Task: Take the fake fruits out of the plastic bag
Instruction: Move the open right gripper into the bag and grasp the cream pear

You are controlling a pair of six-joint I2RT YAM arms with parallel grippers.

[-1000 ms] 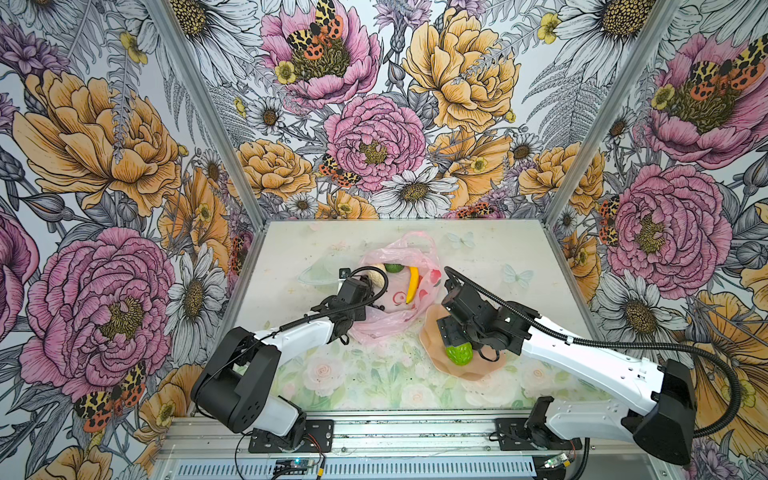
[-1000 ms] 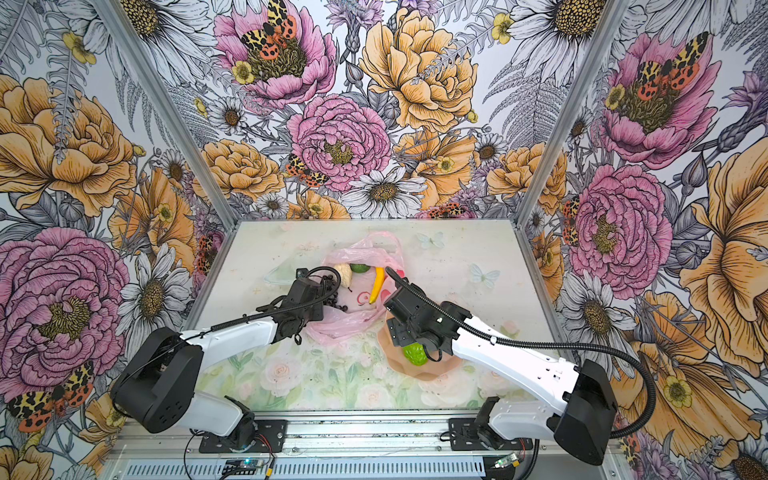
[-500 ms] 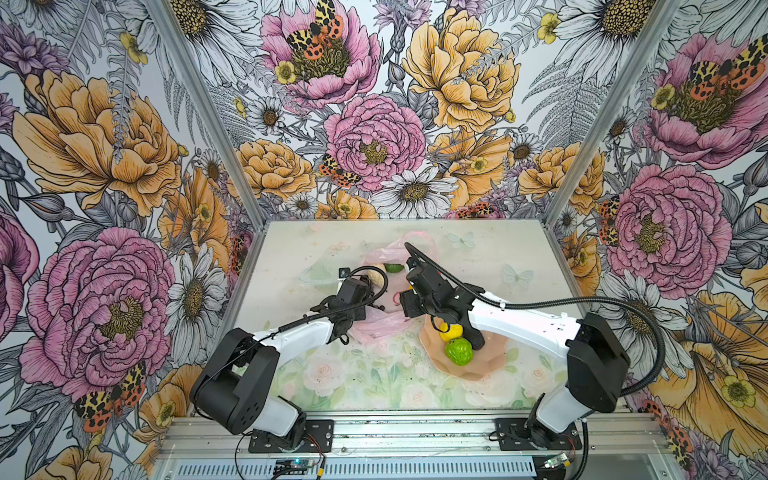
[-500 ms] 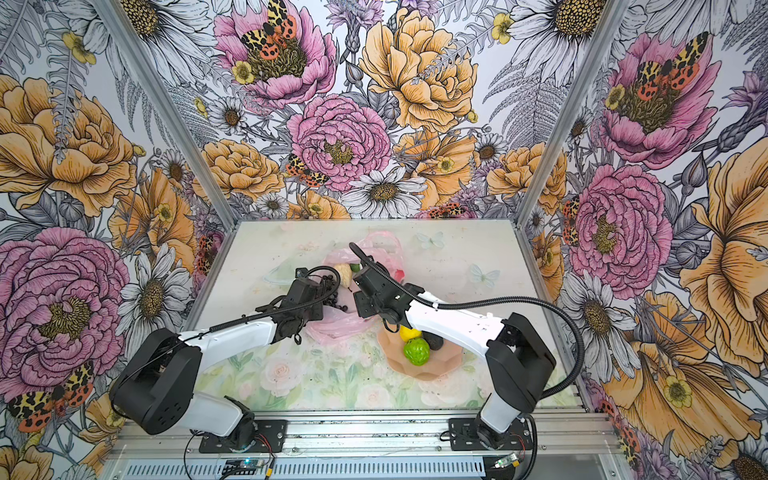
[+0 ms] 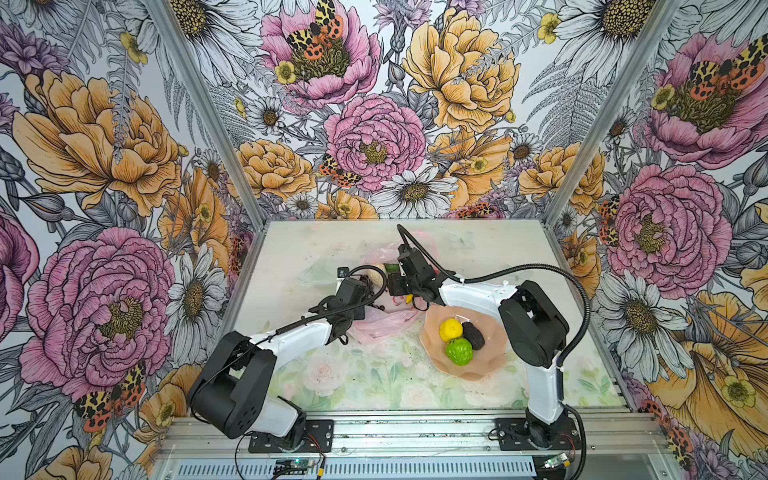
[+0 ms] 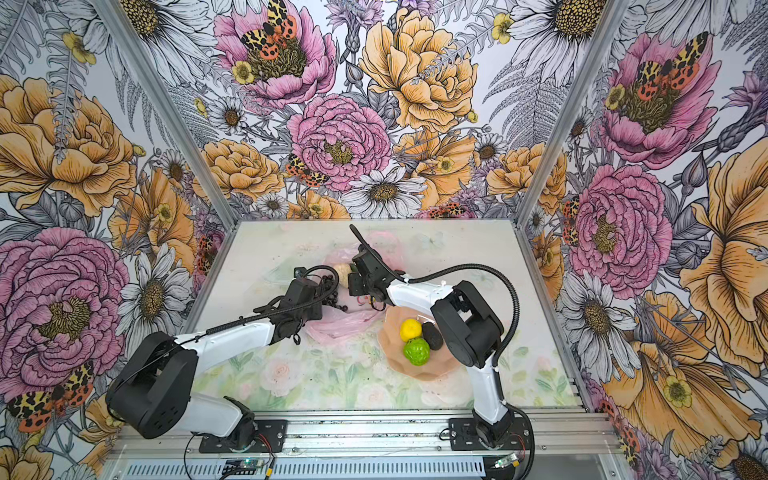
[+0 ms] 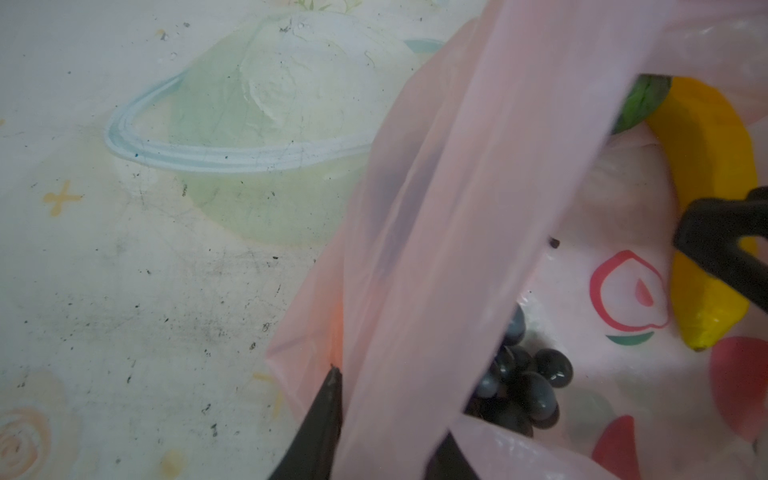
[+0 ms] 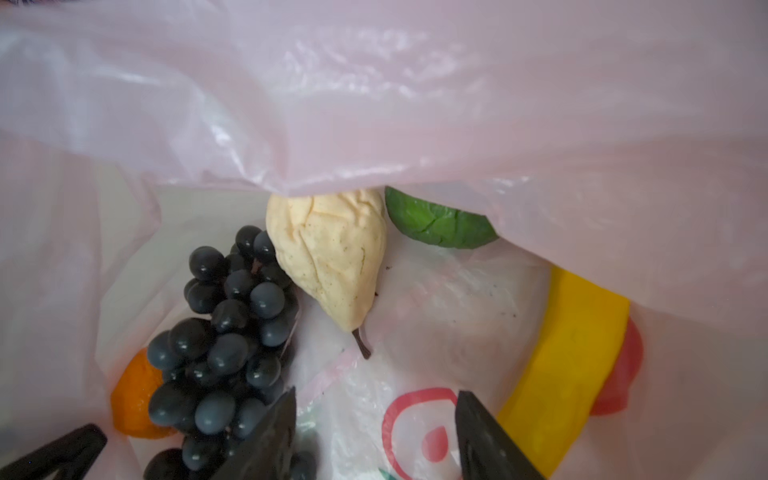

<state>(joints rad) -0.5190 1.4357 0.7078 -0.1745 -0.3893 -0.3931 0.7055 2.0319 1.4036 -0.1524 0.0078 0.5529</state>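
Left hand (image 7: 386, 415) clamped on the rim of the plastic bag (image 7: 457, 166), which lies on the bench (image 7: 124, 291); right hand (image 8: 376, 392) open and empty inside its mouth, between grape bunch (image 8: 224, 332) and banana (image 8: 569, 353): closing here would likely pinch film, not fruit, and drag the bag.

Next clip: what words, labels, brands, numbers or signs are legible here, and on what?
No readable words or numbers in any view.
plastic bag: only a red ring mark with a drop inside; a picture, no letters.
table mat: a printed yellow cross, decoration, not text.
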